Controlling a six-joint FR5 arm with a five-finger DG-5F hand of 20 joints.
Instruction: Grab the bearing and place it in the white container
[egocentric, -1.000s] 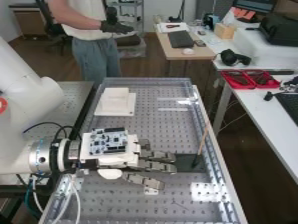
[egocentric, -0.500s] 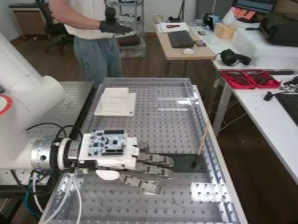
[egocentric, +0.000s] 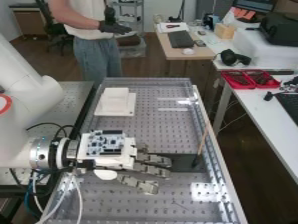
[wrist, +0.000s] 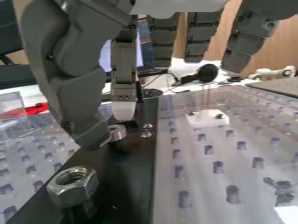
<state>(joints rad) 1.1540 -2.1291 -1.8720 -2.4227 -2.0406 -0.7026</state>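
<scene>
the surface (egocentric: 153, 205) is a grey metal plate dotted with holes and framed by raised edges. toward its far end lies the white container (egocentric: 128, 107), a square, stepped shape near the high view's left edge of the frame. a black strip (egocentric: 189, 161) lies across the nearer part, with a thin wooden stick (egocentric: 202, 141) slanting up over it. on the room's right, a white desk (egocentric: 265, 107) carries red trays (egocentric: 239, 84) and a black headset (egocentric: 234, 58); behind is a small wooden desk (egocentric: 192, 55), standing on a brown floor (egocentric: 153, 68).

the hand (egocentric: 151, 170) is spread low over the surface beside the strip's near end of the stick, its fingers loosely extended, neither clenched nor curled tight. a circuit board (egocentric: 107, 143) sits on its back. in the wrist view the bearing (wrist: 117, 133) is at the black strip, right by the tip of the thumb (wrist: 91, 131) and near a white fingertip (wrist: 124, 111); i cannot tell whether either touches it. a small bolt (wrist: 146, 131) stands just beside the bearing, and a big hex nut (wrist: 72, 184) is on the strip, apart from both.
</scene>
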